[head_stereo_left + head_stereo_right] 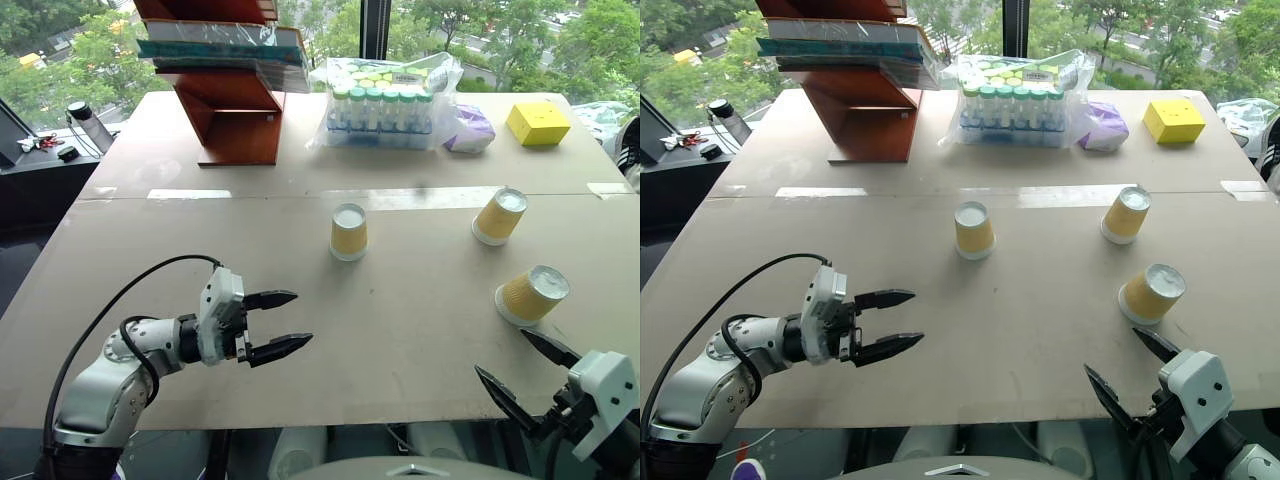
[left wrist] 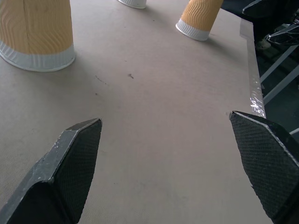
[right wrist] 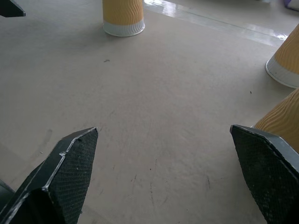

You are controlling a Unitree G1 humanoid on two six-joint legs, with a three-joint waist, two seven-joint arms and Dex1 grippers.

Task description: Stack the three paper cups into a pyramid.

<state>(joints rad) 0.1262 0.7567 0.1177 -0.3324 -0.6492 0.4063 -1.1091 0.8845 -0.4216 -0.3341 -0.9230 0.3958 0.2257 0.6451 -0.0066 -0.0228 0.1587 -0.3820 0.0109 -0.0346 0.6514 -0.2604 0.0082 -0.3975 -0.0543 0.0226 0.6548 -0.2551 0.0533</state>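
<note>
Three paper cups stand upside down and apart on the beige table (image 1: 180,300), with mustard ribbed sides and white bases up. One cup (image 1: 349,232) is in the middle, one (image 1: 500,216) is to the right, and one (image 1: 532,295) is nearer on the right. My left gripper (image 1: 303,318) hovers open and empty over the near left of the table, pointing right toward the cups. My right gripper (image 1: 500,352) is open and empty at the near edge, just short of the nearest cup (image 3: 282,123). The middle cup (image 2: 37,32) also appears in the left wrist view.
Along the back stand a red-brown stand (image 1: 235,110) carrying stacked packets, a plastic bag of capped tubes (image 1: 385,100), a purple-white packet (image 1: 468,130) and a yellow box (image 1: 538,123). A bottle (image 1: 90,125) sits on a side surface beyond the table's left edge.
</note>
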